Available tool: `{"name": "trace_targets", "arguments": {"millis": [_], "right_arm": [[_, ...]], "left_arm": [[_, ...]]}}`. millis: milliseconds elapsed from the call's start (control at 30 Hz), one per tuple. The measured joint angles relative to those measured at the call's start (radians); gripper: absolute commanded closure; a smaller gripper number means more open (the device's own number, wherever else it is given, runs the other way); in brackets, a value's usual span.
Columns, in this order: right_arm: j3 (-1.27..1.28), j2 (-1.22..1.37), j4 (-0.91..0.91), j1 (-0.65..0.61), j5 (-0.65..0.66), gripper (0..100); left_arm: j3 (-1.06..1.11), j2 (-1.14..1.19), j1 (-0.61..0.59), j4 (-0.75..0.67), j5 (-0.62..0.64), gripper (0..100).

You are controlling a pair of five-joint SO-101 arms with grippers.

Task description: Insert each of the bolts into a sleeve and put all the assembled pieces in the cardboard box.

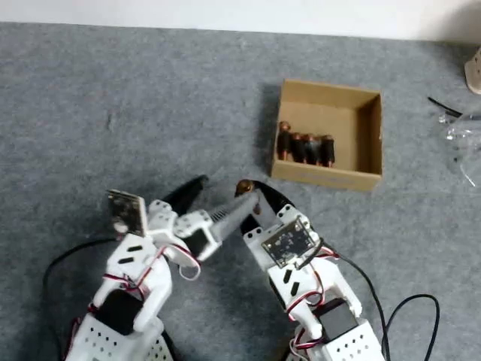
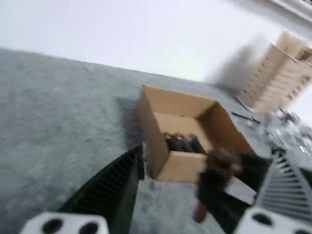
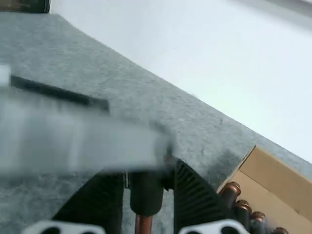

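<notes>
The cardboard box stands at the back right of the grey mat, with several assembled bolt-and-sleeve pieces lined up inside. My right gripper is just left of the box's near corner, shut on a black sleeve with a copper bolt in it; the bolt's copper head points toward the back. My left gripper is open wide, its black finger to the left and its grey finger beside the held piece. The box lies just beyond.
Clear plastic parts and thin wires lie at the right edge of the mat. A beige slotted rack stands by the wall behind them. Black cables trail from the arm bases at the front. Open mat stretches to the left.
</notes>
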Motion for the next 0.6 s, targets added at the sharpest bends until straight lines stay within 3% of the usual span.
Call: {"name": "trace_targets", "arguments": {"millis": [267, 467, 600], "right_arm": [[0.0, 0.0, 0.0, 0.026, 0.0, 99.4], [0.0, 0.0, 0.0, 0.083, 0.0, 99.4], [0.0, 0.0, -0.012, 0.137, -0.043, 99.4]], "left_arm": [[-0.035, 0.0, -0.267, 0.0, 0.199, 63], [-0.032, 0.0, -0.31, 0.0, 0.186, 63], [0.025, 0.0, -0.313, 0.0, 0.084, 77]]}}
